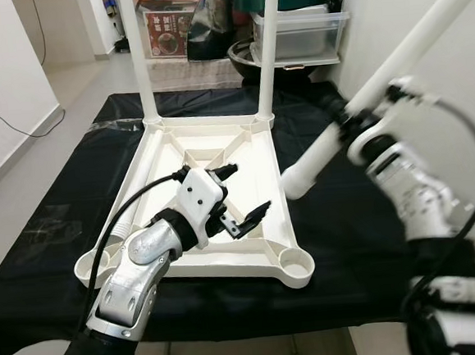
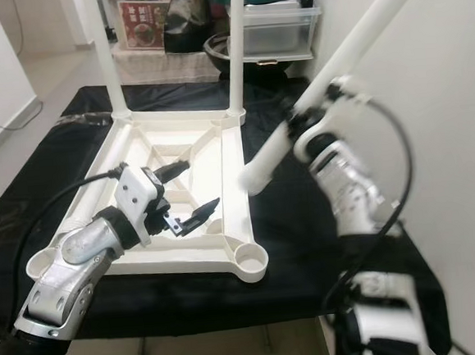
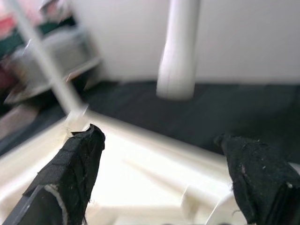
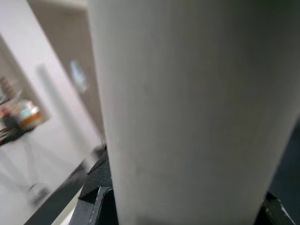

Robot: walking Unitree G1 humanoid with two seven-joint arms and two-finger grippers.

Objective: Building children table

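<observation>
An upside-down white plastic table top [image 1: 220, 265] lies on a black cloth. Two white legs [image 1: 140, 53] [image 1: 266, 52] stand upright in its far corner sockets. The near right socket [image 1: 296, 265] is open and holds nothing. My right gripper [image 1: 350, 123] is shut on a third white leg [image 1: 318, 159], which tilts with its lower end just above the top's right rim. That leg is seen close up in the right wrist view [image 4: 197, 112]. My left gripper [image 1: 252, 187] hovers open over the near middle of the top, its black fingers [image 3: 70, 173] wide apart.
The black cloth [image 1: 350, 243] covers a low surface whose front edge lies near me. A white wall [image 1: 423, 23] runs close on the right. At the back stands a shelf with a clear bin [image 1: 308, 28] and boxes [image 1: 164, 31]. Bare floor lies to the left.
</observation>
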